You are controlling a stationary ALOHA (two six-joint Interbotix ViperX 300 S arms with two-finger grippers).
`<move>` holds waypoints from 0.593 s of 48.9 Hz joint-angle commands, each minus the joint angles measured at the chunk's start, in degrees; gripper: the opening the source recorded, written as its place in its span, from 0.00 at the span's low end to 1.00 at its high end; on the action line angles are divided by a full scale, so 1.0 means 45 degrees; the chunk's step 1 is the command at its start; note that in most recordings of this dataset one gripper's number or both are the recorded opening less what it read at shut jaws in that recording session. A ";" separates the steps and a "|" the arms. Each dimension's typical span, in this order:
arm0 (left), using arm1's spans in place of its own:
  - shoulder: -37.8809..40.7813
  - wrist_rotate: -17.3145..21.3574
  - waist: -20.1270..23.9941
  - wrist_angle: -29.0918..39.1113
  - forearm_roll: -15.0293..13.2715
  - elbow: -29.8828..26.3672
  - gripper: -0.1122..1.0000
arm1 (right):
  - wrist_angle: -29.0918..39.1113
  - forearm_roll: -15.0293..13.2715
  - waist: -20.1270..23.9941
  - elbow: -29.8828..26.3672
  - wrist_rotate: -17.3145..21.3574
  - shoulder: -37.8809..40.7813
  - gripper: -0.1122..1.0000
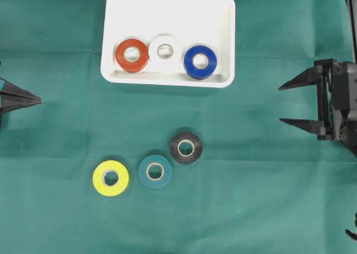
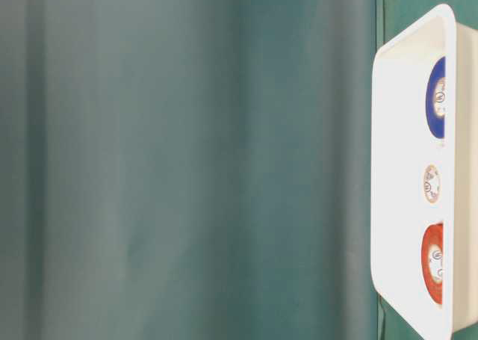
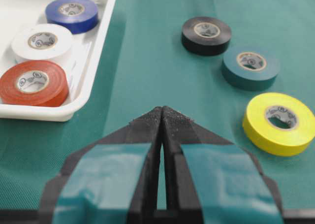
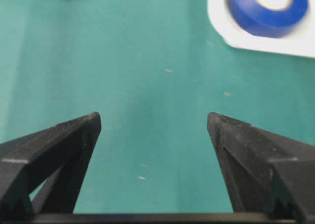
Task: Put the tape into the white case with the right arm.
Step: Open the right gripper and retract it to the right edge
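Overhead: the white case (image 1: 169, 19) holds 3 tape rolls; 3 more lie on the green cloth (image 1: 56, 220): black roll (image 1: 186, 147), teal roll (image 1: 155, 171), yellow roll (image 1: 110, 178). Left wrist: left gripper (image 3: 162, 114) closed, empty. Right wrist: right gripper (image 4: 154, 121) spread wide, empty.

A dark green cloth (image 1: 56, 220) is spread over the whole work surface. Faint straight creases are seen across it, and small pale specks are scattered on it.
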 commanded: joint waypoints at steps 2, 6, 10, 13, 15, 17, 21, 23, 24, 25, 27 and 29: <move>0.0098 0.0020 0.0020 -0.0059 -0.0020 -0.0137 0.11 | -0.0098 0.0020 0.0664 -0.0137 0.0020 0.0039 0.71; 0.0098 0.0020 0.0039 -0.0059 0.0000 -0.0137 0.11 | -0.0039 0.0039 0.1172 -0.0137 0.0020 0.0039 0.71; 0.0098 0.0020 0.0039 -0.0059 -0.0020 -0.0137 0.11 | -0.0039 0.0039 0.1543 -0.0117 0.0020 0.0039 0.71; 0.0098 0.0020 0.0039 -0.0059 -0.0020 -0.0137 0.11 | -0.0078 0.0039 0.1758 -0.0098 0.0020 0.0039 0.71; 0.0098 0.0020 0.0039 -0.0059 -0.0020 -0.0137 0.11 | -0.0098 0.0039 0.1797 -0.0059 0.0020 0.0039 0.71; 0.0098 0.0020 0.0039 -0.0039 -0.0020 -0.0137 0.11 | -0.0098 0.0039 0.1797 -0.0039 0.0020 0.0039 0.71; 0.0078 0.0020 0.0039 -0.0059 -0.0020 -0.0137 0.11 | -0.0098 0.0020 0.1797 -0.0039 0.0020 0.0059 0.71; 0.0098 0.0020 0.0039 -0.0059 -0.0020 -0.0137 0.11 | -0.0098 0.0020 0.1816 -0.0039 0.0020 0.0078 0.71; 0.0098 0.0020 0.0039 -0.0059 -0.0020 -0.0137 0.11 | -0.0098 0.0020 0.1816 -0.0059 0.0020 0.0098 0.71; 0.0098 0.0020 0.0039 -0.0059 -0.0020 -0.0137 0.11 | -0.0098 0.0020 0.1797 -0.0078 0.0020 0.0098 0.71; 0.0098 0.0020 0.0039 -0.0059 -0.0020 -0.0137 0.11 | -0.0098 0.0020 0.1816 -0.0117 0.0020 0.0098 0.71; 0.0098 0.0020 0.0039 -0.0059 -0.0020 -0.0137 0.11 | -0.0098 0.0020 0.1816 -0.0176 0.0020 0.0195 0.71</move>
